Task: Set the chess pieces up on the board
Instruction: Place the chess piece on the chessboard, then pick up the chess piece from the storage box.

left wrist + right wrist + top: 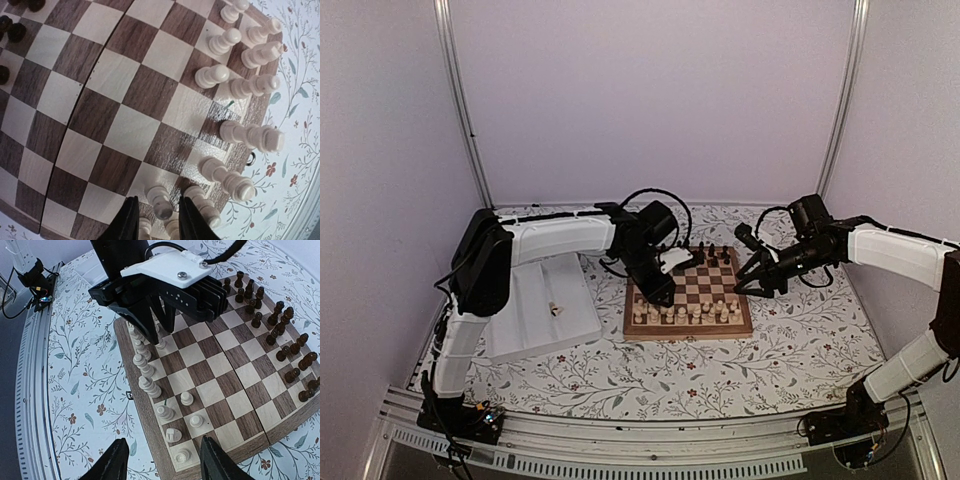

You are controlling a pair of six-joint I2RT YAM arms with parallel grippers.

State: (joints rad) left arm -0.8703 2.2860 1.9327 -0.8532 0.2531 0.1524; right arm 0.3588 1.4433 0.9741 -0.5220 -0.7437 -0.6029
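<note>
From above, the left gripper (658, 290) hung over the near-left corner of the board (689, 293), pale pieces (695, 313) filling its near ranks; one more lay in the white tray (542, 312). The right gripper (748, 281) hovered at the board's right edge, holding nothing.

The left wrist view showed the dark jaws slightly apart around a turned, smooth cream pawn (160, 201), barely clear of it, neighbours crowding close. Lifting crookedly could have toppled them.

The right wrist view showed its jaws wide and empty above glossy walnut-and-maple checks on the floral surface (85, 375); dark pieces (280, 335) stood opposite.
</note>
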